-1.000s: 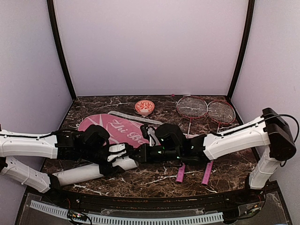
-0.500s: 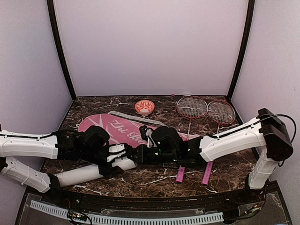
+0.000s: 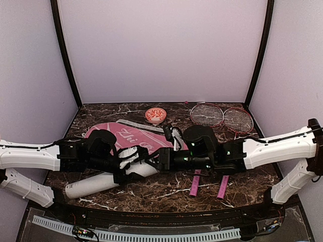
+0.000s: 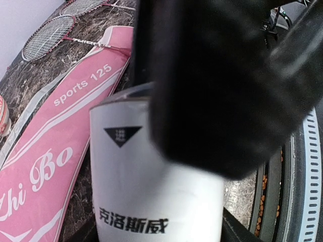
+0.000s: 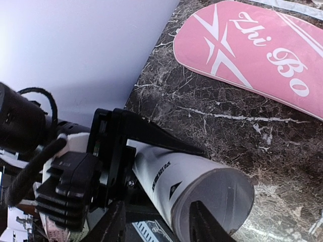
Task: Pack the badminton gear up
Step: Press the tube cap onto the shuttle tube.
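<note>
L end effector clamped on white tube — black print, R end effector apart

White tube, near-level, gripped mid-length by L gripper, end facing R gripper. Pink "Zhi Bo" cover flat just beyond both. 2 red rackets beyond R gripper.

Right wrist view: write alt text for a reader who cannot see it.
A white tube, clamped in the left gripper, points its end at the camera. Behind it a pink Zhi Bo cover lies on the dark marble table; the right gripper stands open below.
</note>
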Available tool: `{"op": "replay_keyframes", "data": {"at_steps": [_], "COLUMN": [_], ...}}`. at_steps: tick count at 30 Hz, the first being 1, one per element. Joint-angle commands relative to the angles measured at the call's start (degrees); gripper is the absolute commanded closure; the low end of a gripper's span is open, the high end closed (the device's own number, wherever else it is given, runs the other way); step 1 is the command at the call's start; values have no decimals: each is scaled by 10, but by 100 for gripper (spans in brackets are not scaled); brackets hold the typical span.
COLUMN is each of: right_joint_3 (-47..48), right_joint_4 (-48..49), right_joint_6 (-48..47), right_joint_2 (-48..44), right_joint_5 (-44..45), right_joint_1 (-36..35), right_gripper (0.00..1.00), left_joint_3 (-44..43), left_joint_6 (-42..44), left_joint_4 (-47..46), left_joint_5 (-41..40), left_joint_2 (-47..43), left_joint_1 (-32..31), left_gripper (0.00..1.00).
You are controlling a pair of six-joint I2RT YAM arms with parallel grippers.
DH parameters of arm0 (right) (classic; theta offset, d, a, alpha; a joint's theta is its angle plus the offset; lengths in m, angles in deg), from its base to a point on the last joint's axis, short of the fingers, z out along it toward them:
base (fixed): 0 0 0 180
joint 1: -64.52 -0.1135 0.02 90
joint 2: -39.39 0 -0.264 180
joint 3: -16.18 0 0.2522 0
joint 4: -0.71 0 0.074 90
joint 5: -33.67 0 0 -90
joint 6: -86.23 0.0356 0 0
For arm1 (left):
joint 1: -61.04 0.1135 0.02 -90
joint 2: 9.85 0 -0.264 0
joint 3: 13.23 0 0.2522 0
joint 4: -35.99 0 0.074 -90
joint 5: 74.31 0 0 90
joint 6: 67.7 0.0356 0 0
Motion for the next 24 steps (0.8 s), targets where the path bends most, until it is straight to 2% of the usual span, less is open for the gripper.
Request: {"op": "replay_keyframes", "data": {"at_steps": [1,4,11,20,24], "right_joint_3": [-23,-35,-54,-17,10], "right_joint_4": [-30,-37,-32,-37,-49], "right_joint_6": [-13,-17,-45,-89,-111], "right_joint_2": [-46,-63,-71,-45,-25], "right_joint_5": [4,-1,-20,-2,1], "right_joint_1": [-2,-1,-2,-2,-3], "right_gripper": [53,48,48,47,50], "left_joint_3": [-17,-17,-17,-17,-18], "left_joint_6": [8,7,5,2,2], "left_joint_4": [-70,-71,-74,-74,-74], "left_joint_5": [17,16,18,26,30], "left_joint_2": [-14,-13,-15,-14,-13], "left_joint_1": [-2,-3,-2,-2,-2], "left_gripper": [36,36,36,36,36]}}
